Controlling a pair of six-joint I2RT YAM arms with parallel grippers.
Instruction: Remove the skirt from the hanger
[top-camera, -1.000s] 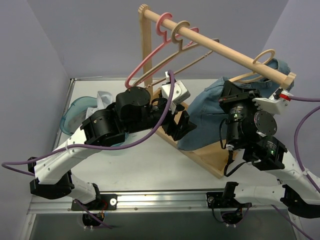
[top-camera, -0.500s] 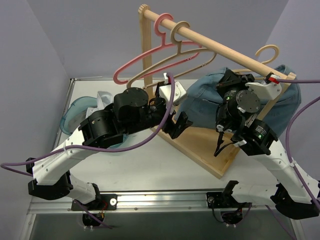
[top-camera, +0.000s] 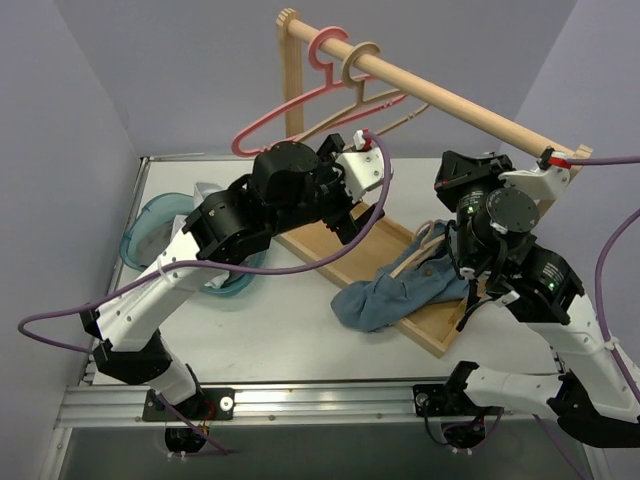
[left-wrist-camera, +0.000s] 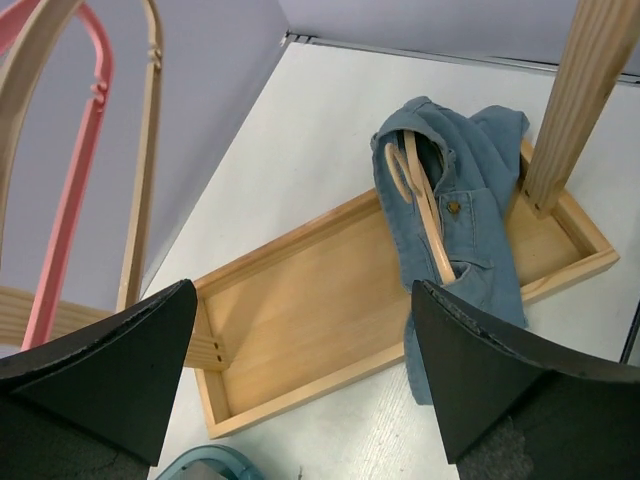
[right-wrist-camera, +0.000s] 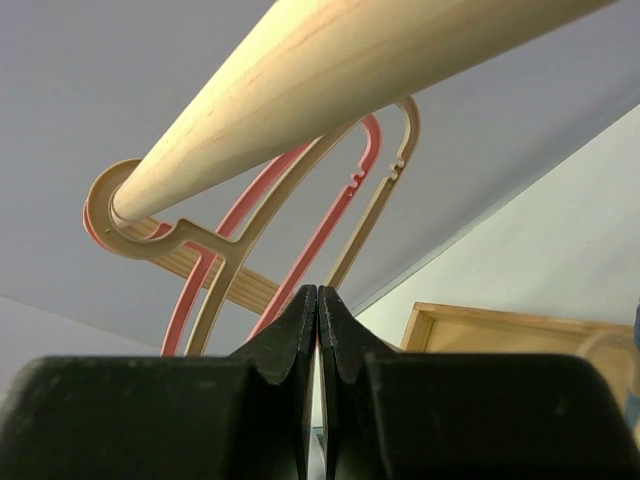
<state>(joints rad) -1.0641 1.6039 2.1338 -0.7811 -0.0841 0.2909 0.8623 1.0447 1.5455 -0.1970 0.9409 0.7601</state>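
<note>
The blue denim skirt (top-camera: 395, 288) lies crumpled over the front right end of the rack's wooden base tray (top-camera: 320, 240), partly on the table. A beige hanger (top-camera: 425, 250) is still inside its waist; both show in the left wrist view, skirt (left-wrist-camera: 470, 230) and hanger (left-wrist-camera: 425, 210). My left gripper (top-camera: 348, 212) is open and empty, high above the tray (left-wrist-camera: 300, 300), to the left of the skirt. My right gripper (top-camera: 450, 172) is shut on nothing, raised just under the rail (right-wrist-camera: 350, 80), above the skirt.
A pink hanger (top-camera: 290, 110) and a beige hanger (top-camera: 365, 85) hang at the rail's left end (top-camera: 420, 85). The rack's upright posts stand at both tray ends (left-wrist-camera: 580, 100). A teal bowl (top-camera: 150, 225) and white cloth (top-camera: 208, 192) sit at the left.
The skirt and its hanger came off the right end of the rail and dropped onto the tray. My left arm swung back. My right gripper is at the same height, under the rail.
</note>
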